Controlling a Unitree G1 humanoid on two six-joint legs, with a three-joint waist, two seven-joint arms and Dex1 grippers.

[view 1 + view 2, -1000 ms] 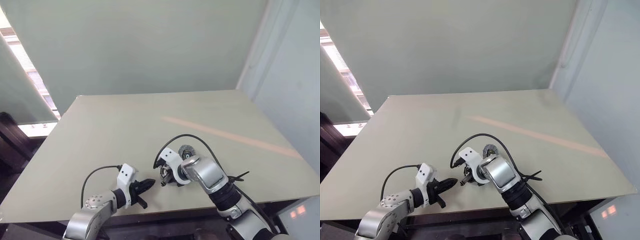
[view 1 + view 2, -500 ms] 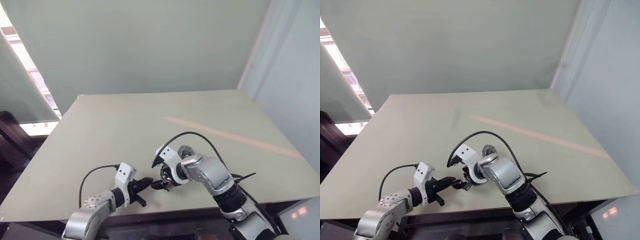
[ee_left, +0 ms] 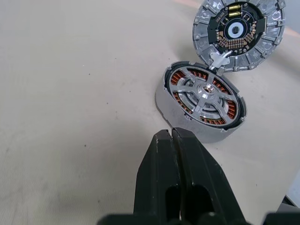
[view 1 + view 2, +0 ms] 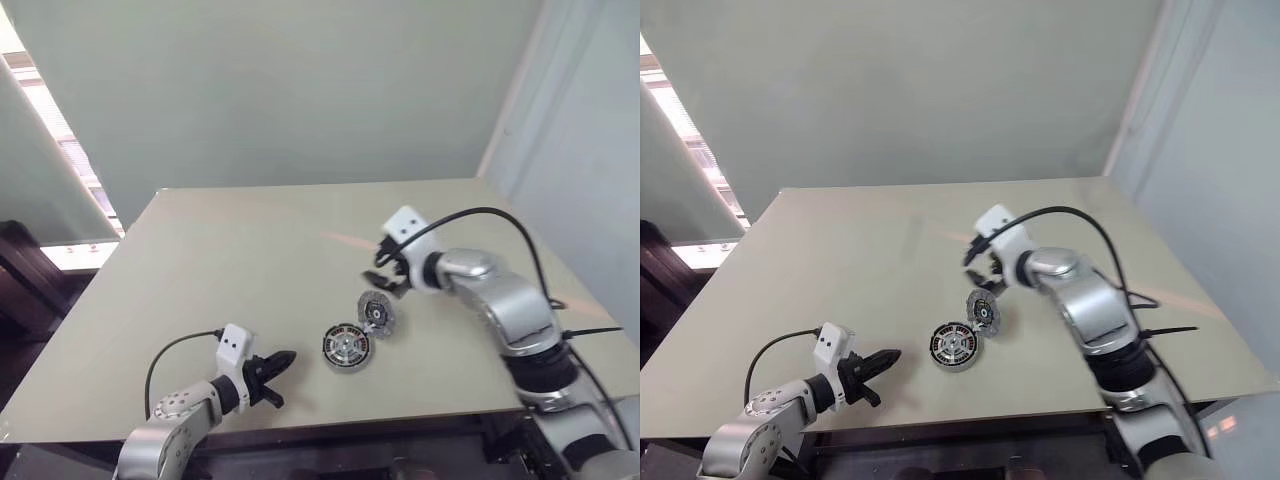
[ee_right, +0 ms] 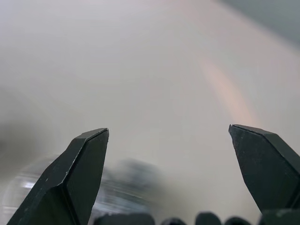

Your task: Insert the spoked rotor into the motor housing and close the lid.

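1. The motor housing (image 4: 346, 347) sits flat on the desk (image 4: 230, 260), toward the near edge and about midway along it.
2. In the left wrist view the spoked rotor (image 3: 204, 93) lies inside the housing, silver spokes over the ring of copper windings.
3. The lid (image 4: 376, 313) is off the housing. It stands tilted on the desk just behind the housing, on the side of the desk's right edge, its lower rim touching or very nearly touching the housing's rim. Its inner face with the dark hub is turned toward the housing.
4. The left gripper (image 4: 278, 362) is low over the desk close to the near edge, on the near-left side of the housing, and points toward it. Its two black fingers (image 3: 176, 164) are pressed together with nothing between them, and bare desk separates their tips from the housing.
5. The right gripper (image 4: 392, 285) is raised above the desk just behind the lid, toward the far right. Its fingers (image 5: 84, 164) are spread wide with nothing between them, clear of the lid.
6. A faint pinkish stripe (image 4: 470, 270) crosses the desk diagonally on its right half; the right arm partly covers it.
7. A black cable (image 4: 490, 215) loops above the right wrist.
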